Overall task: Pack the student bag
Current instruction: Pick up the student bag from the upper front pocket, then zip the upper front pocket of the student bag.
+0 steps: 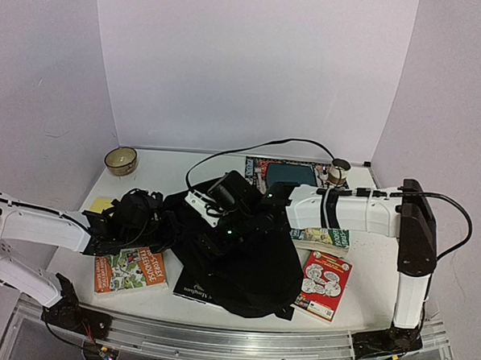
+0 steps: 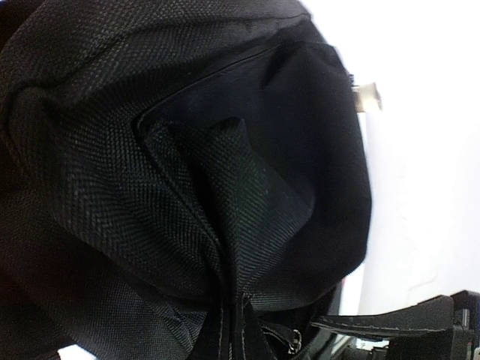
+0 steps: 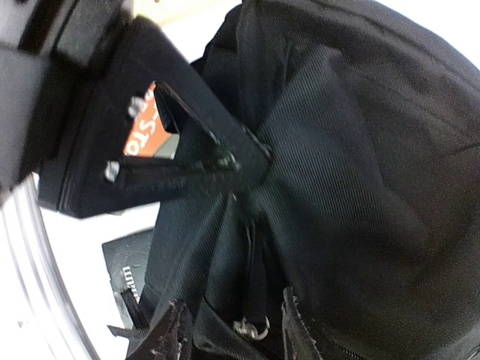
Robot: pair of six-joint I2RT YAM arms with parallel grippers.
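Left tool is pressed together, pinching a fold of the large, soft black fabric student bag, which lies slumped mid-bench. Right tool stands part-spread astride the small metal zipper pull; I cannot tell whether it grips. The step is probably opening the bag's mouth, so next its sides need parting. The white bench has pale lilac walls behind.

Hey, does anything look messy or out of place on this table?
The student bag lies crumpled in a heap, sprawled partly over a black book, with other books scattered loose around it. Nothing looks spilled or broken.
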